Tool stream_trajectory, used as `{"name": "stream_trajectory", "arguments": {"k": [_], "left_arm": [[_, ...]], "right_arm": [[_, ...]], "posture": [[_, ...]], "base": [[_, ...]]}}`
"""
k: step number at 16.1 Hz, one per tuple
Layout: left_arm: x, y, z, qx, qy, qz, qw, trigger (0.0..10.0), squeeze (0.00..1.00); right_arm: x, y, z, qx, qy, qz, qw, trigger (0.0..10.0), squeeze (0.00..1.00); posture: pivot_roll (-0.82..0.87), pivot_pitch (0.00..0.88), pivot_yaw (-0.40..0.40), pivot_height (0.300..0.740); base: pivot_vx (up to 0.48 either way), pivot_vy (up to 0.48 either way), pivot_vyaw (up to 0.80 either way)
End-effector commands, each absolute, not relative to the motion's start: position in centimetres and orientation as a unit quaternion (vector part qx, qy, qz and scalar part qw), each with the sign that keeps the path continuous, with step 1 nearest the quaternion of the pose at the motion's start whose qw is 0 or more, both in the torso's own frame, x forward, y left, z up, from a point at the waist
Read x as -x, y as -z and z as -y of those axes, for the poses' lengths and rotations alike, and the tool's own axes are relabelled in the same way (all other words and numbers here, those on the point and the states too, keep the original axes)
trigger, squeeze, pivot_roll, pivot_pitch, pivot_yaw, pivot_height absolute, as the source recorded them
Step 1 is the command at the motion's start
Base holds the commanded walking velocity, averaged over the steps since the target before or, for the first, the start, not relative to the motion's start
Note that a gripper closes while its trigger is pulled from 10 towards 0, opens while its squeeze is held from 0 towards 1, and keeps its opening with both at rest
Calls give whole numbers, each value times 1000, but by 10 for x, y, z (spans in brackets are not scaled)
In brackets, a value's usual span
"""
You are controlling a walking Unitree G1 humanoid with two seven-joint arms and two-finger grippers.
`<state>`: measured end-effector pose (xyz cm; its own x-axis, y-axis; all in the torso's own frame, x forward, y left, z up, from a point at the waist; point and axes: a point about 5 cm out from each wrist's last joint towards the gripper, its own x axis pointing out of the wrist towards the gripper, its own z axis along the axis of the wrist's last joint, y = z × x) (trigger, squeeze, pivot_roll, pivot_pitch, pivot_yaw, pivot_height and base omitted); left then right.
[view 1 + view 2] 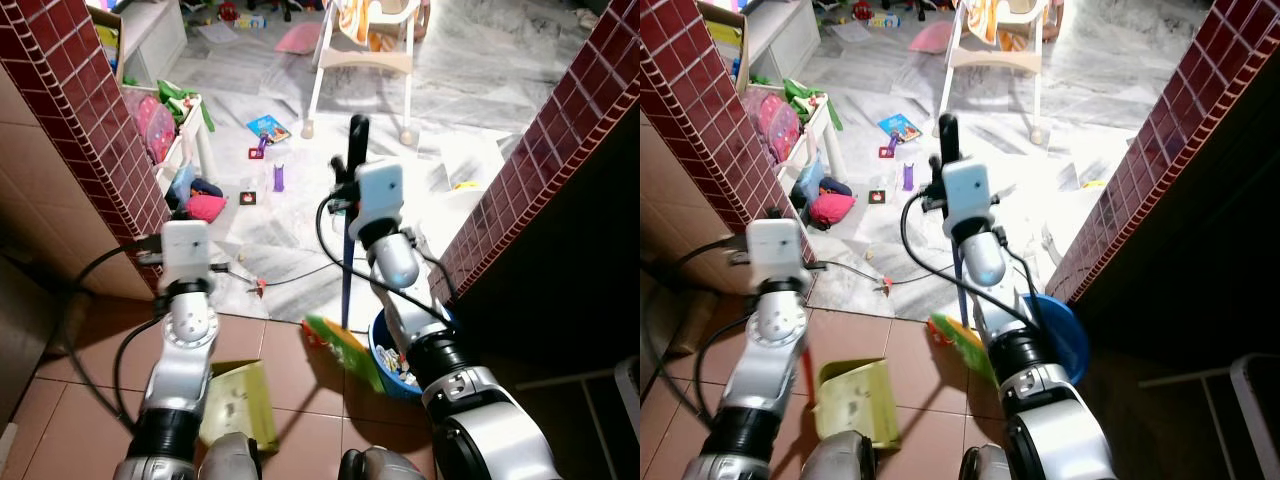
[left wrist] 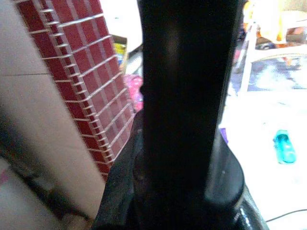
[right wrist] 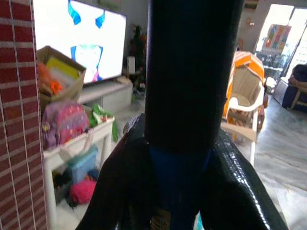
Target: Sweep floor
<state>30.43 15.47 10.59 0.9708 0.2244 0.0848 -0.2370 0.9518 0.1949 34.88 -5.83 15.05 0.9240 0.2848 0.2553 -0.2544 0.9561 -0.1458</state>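
My right gripper [image 3: 180, 158] is shut on the broom's blue stick [image 1: 346, 275], just below its black top grip [image 1: 358, 135]. The broom stands nearly upright. Its green, yellow and orange head [image 1: 340, 345] rests on the brown tiles at the doorway. My left gripper [image 2: 180, 163] is shut on a black handle that rises from the yellow-green dustpan [image 1: 240, 402]. The dustpan lies on the brown tiles by my left arm, left of the broom head. Small toys and scraps [image 1: 279, 178] are strewn over the pale marble floor beyond.
Red-tiled walls [image 1: 110, 130] flank the doorway on both sides. A blue bowl [image 1: 395, 362] with bits in it sits by the right wall. Ahead are a white high chair [image 1: 365, 60], a low white shelf with toys [image 1: 180, 150], a book [image 1: 268, 128] and a black cable [image 1: 300, 272].
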Motion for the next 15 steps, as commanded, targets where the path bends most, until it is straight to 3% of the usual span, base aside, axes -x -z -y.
{"name": "stream_trajectory", "arguments": {"k": [1,7,11,15], "left_arm": [[-314,-119,-145,-97,-101,68,988,10000,0],[-333,-116,-121,-92,-75,63,991,10000,0],[-336,-107,-116,-86,-75,58,992,10000,0],[-336,-103,-116,-86,-79,56,992,10000,0]], "right_arm": [[-351,-158,63,95,-127,171,973,10000,0],[-343,-148,56,73,-143,159,974,10000,0],[-332,-139,33,-80,-265,75,958,10000,0],[-329,-164,33,-156,-334,78,926,10000,0]], "posture": [[-36,103,-58,740],[-92,132,-64,740],[-118,125,-69,740],[-125,105,-70,740]], "base": [[0,0,0],[0,0,0],[0,0,0],[0,0,0]]}}
